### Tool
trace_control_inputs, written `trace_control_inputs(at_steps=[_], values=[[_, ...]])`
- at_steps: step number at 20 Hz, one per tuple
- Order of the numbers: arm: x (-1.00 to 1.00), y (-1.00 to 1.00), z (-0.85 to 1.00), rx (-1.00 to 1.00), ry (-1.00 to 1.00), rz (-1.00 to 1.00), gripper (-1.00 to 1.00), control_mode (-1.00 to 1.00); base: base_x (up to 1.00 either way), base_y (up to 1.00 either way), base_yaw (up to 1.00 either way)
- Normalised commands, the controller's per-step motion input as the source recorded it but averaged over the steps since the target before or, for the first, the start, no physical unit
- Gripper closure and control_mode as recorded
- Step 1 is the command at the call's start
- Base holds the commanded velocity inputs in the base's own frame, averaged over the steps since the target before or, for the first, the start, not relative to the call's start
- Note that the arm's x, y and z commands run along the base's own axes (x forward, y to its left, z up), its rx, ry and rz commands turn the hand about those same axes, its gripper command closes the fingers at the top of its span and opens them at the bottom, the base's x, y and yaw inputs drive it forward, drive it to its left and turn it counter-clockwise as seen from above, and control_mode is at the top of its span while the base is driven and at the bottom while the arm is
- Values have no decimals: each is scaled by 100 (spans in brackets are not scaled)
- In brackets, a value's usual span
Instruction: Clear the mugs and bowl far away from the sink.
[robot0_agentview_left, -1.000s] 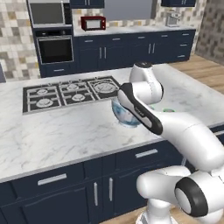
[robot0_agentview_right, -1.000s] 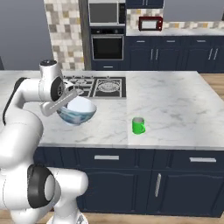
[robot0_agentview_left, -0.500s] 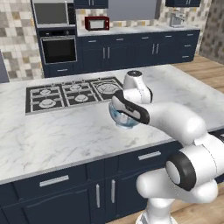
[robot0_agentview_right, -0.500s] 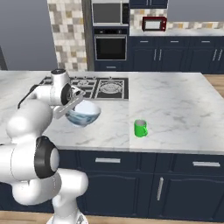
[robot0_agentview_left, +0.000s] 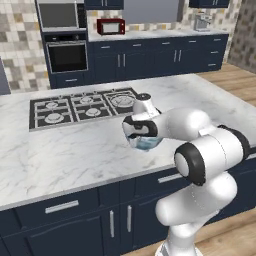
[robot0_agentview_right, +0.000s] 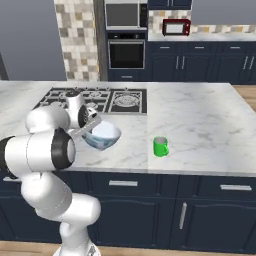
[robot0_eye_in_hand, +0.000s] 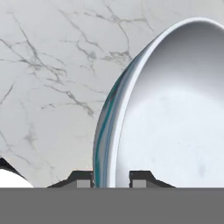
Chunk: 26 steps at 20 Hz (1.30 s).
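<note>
The white arm's two dark fingers were closed on the rim of the wide, shallow, pale blue-white glassy bowl; in the hand view one tip sat just outside the bowl's wall and the other just inside it, with the thin rim pinched between them. The fingers stood only a little way apart, as far as the rim's thickness allowed.

In the right base view the bowl hung at the end of the arm over the white marbled worktop, just in front of the black gas cooktop. Whether its base touched the worktop or was lifted slightly clear could not be told from the base views (the hand view showed the worktop's grey veins running past the bowl's outer wall, without settling the matter). In the left base view the bowl showed as a bluish patch below the arm's last dark joint, near the front right corner of the cooktop.

The small bright green cylindrical mug stood upright on the worktop to the right of the bowl, apart from it and nearer the worktop's front edge, its handle turned to the right.

Behind the worktop ran dark navy cabinets, with a built-in black oven and a red microwave on the far counter.
</note>
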Motion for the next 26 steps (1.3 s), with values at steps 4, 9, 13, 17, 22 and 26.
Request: trace_control_inputs(at_steps=[4, 9, 13, 17, 22, 26], values=[[9, 23, -54, -2, -3, -14, 100, -100, 0, 0, 0], [2, 26, -46, 0, 0, -6, -100, -100, 0, 0, 0], [0, 2, 14, 0, -1, -8, -100, -100, 0, 0, 0], [-16, 0, 72, 0, 0, -6, -100, -100, 0, 0, 0], [-30, 0, 99, 0, -1, -7, -100, -100, 0, 0, 0], [-46, -1, 100, 1, -2, -2, -100, -100, 0, 0, 0]])
